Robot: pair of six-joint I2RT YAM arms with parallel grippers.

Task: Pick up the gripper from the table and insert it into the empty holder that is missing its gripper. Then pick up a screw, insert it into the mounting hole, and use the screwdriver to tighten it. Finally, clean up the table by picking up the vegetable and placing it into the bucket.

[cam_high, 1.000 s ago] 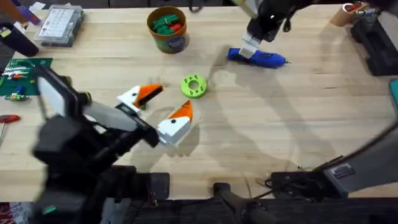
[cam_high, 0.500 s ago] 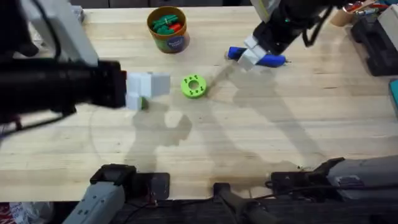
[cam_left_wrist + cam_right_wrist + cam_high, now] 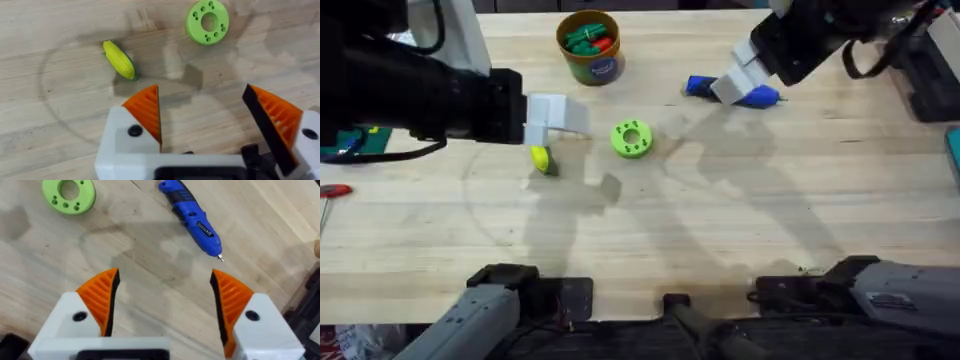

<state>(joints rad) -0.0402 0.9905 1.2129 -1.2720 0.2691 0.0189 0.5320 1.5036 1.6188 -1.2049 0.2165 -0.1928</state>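
A yellow corn-shaped vegetable (image 3: 540, 158) (image 3: 119, 60) lies on the wooden table left of a green ring with holes (image 3: 631, 139) (image 3: 207, 22) (image 3: 68, 195). My left gripper (image 3: 560, 122) (image 3: 205, 120) hovers just above the corn, open and holding nothing. The blue screwdriver (image 3: 752, 96) (image 3: 192, 217) lies at the back right. My right gripper (image 3: 732, 86) (image 3: 165, 305) hangs over its middle, open and empty. The orange-brown bucket (image 3: 590, 62) stands at the back with green and red pieces inside. The loose gripper, its holder and the screw are out of view.
A red-handled tool (image 3: 330, 190) lies at the left edge, with a green board (image 3: 370, 132) behind it under the left arm. Black equipment (image 3: 925, 75) stands at the back right. Bare wood spreads across the table's middle and front.
The left arm swung up and to the left, and the corn now shows below its gripper. The right gripper drifted right over the screwdriver.
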